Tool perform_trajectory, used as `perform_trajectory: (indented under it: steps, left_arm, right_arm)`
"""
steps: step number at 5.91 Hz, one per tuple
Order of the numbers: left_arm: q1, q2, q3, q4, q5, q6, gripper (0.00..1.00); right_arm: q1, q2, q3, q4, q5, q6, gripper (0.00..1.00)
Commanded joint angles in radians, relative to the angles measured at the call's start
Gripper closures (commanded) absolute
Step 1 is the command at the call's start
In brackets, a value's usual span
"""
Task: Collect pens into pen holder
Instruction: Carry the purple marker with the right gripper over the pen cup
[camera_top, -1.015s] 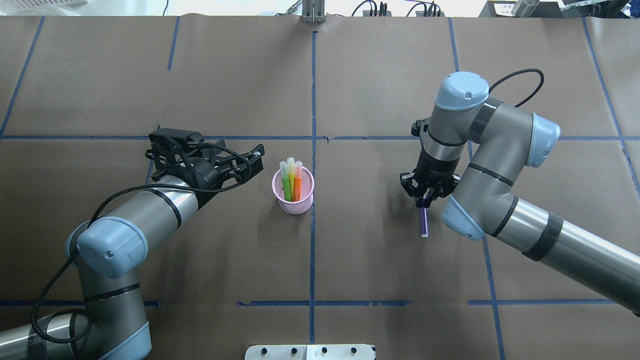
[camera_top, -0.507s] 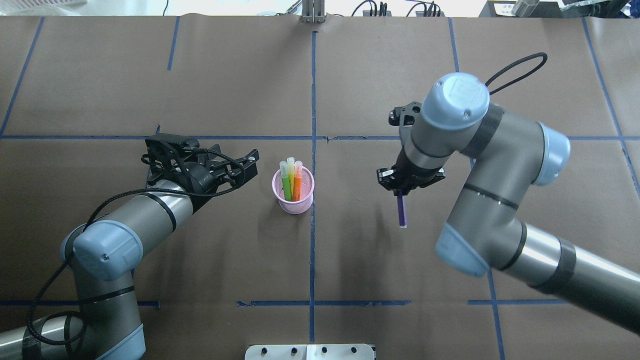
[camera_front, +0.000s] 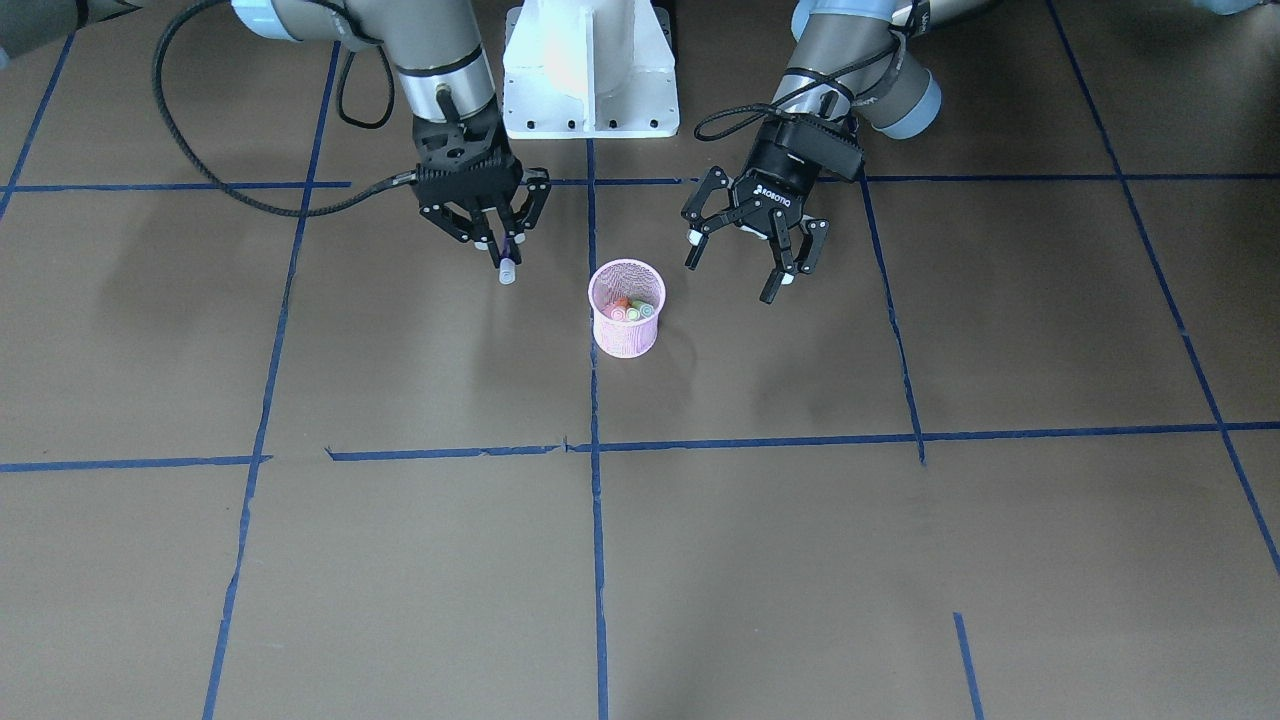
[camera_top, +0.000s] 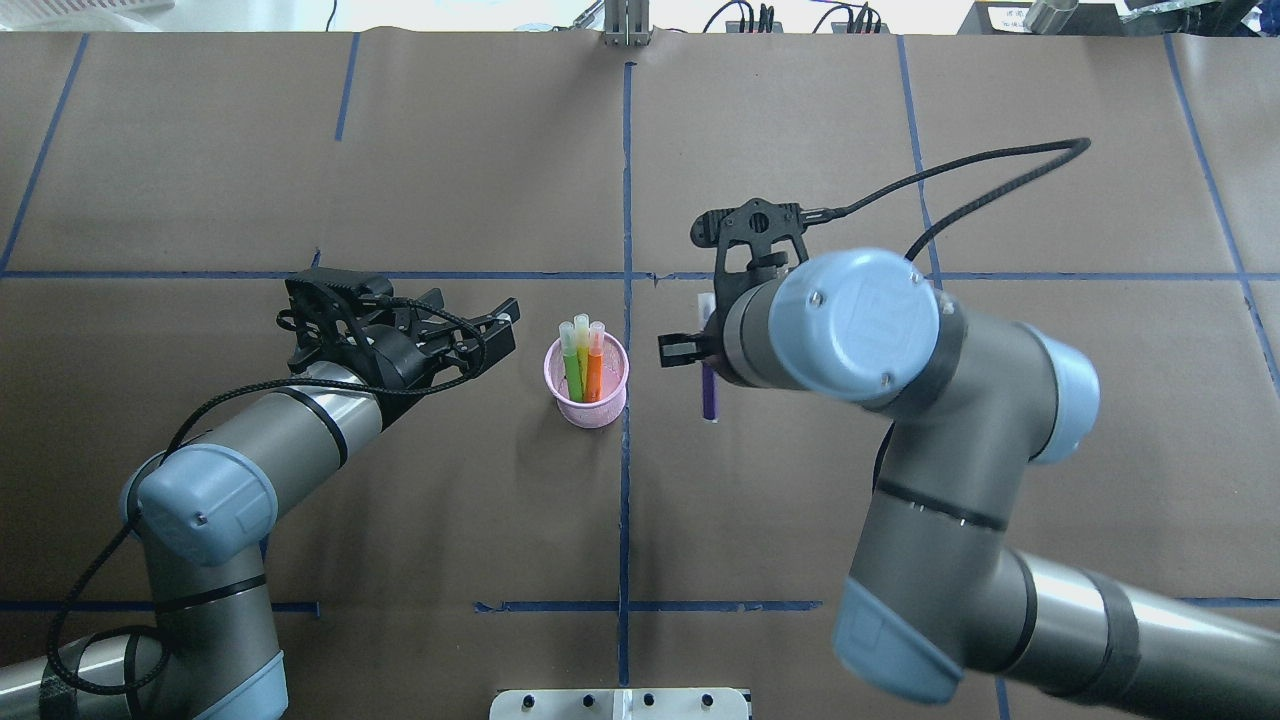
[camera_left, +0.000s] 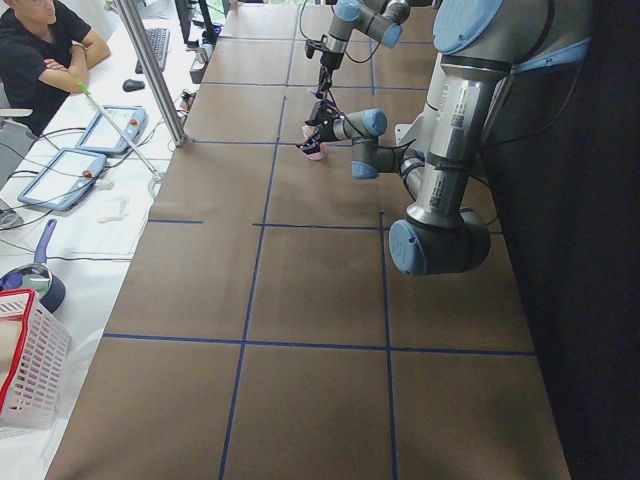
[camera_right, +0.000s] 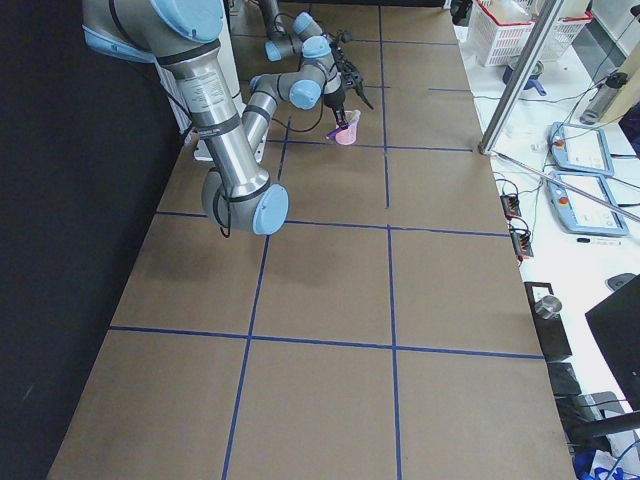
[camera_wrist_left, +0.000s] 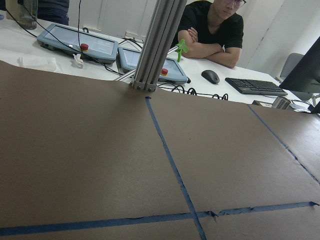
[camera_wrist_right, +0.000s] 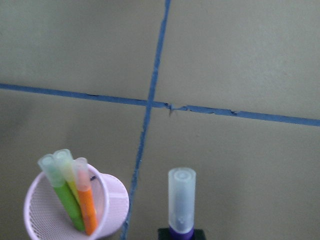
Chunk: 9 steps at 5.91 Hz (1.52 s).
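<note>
Purple pen (camera_top: 709, 395) carried across bench (camera_top: 400, 150) toward pen holder (camera_top: 603, 410) over last second. It tilts cap-up, right pincer (camera_front: 500, 243) pinching middle. Pen near holder, not yet above rim. Green pen (camera_top: 573, 378), yellowish pen (camera_top: 582, 345), orange pen (camera_top: 595, 372) stand inside. Left pincer (camera_front: 738, 276) spread, empty, barely shifted. Seemingly last pen: align over opening, release.

Right arm (camera_top: 905, 400) is folded over itself, wrist aimed straight down, and its pincer (camera_front: 502, 243) is clamped on a purple pen (camera_top: 709, 395) that tilts cap-up. Left arm (camera_top: 255, 440) comes in low and slanted, pincer (camera_front: 730, 278) tilted, fingers spread wide, gripping nothing.
</note>
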Motion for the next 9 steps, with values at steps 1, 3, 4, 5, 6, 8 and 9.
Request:
perform_trajectory:
  steps: [1, 3, 4, 5, 6, 8, 9]
  left_arm:
    - [-0.003, 0.033, -0.008, 0.000, 0.000, -0.078, 0.00]
    - [-0.010, 0.101, -0.013, -0.003, -0.002, -0.080, 0.00]
    - [-0.010, 0.107, -0.013, -0.003, -0.002, -0.081, 0.00]
    - [-0.010, 0.109, -0.013, -0.003, -0.002, -0.081, 0.00]
    - [-0.010, 0.109, -0.011, -0.003, -0.002, -0.081, 0.00]
    - [-0.010, 0.109, -0.008, -0.003, -0.002, -0.081, 0.00]
    - [-0.008, 0.109, -0.004, -0.003, -0.002, -0.081, 0.00]
  right_arm:
    - [-0.147, 0.005, 0.002, 0.106, -0.391, 0.115, 1.00]
    - [-0.220, 0.009, -0.005, 0.119, -0.587, 0.152, 1.00]
    - [-0.281, -0.001, -0.022, 0.130, -0.686, 0.152, 0.99]
    - [-0.281, 0.014, -0.074, 0.168, -0.704, 0.151, 0.99]
    - [-0.280, 0.021, -0.137, 0.216, -0.753, 0.140, 0.98]
    - [-0.267, 0.032, -0.154, 0.254, -0.768, 0.136, 0.98]
    - [-0.266, 0.072, -0.197, 0.256, -0.768, 0.136, 0.98]
